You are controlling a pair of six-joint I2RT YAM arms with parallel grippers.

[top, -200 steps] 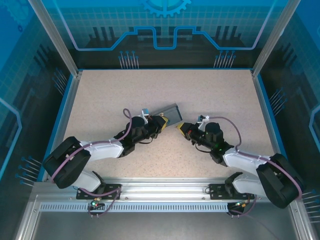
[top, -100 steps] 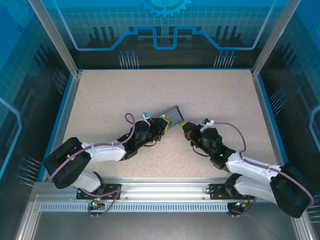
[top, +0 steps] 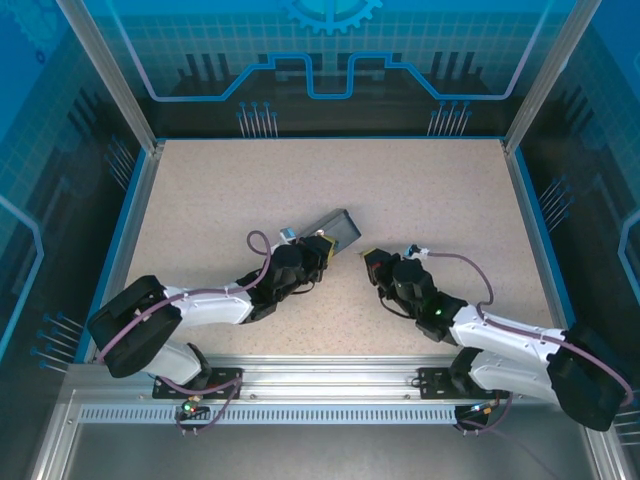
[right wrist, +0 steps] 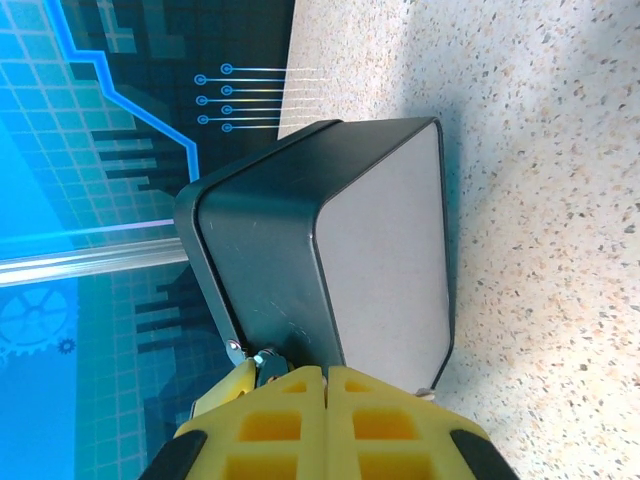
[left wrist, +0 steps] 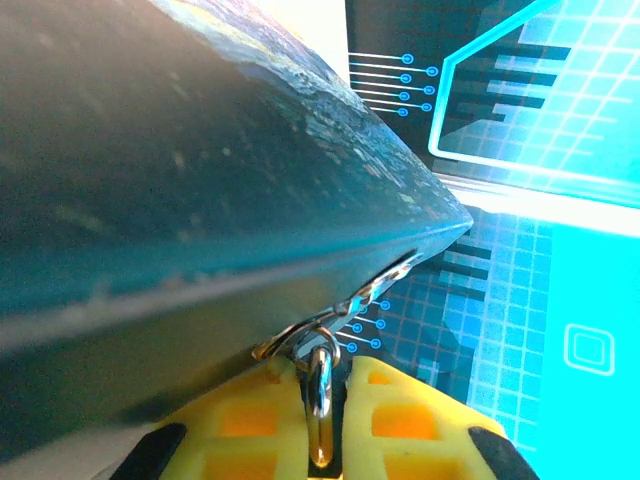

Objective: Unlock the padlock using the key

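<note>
— Where's the small silvery metal padlock (left wrist: pixel 320 395)?
— Hanging from the clasp (left wrist: pixel 395 272) of the dark-blue painted box (top: pixel 338 228), mid-worktop (top: pixel 430 180), pinched in the clenched jaws of the left gripper (top: pixel 320 247).
— And the right gripper (right wrist: pixel 328 375)?
— Jaws pressed together, just beside the box. Whether they hold anything, I cannot tell.

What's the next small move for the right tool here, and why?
Probably nudge the right tool slightly sideways toward the clasp corner of the box. The padlock hangs there, pinched by the left tool, while the right tool's shut fingers sit just beside that corner, not lined up with the lock. A short, slow shift seems safest.
</note>
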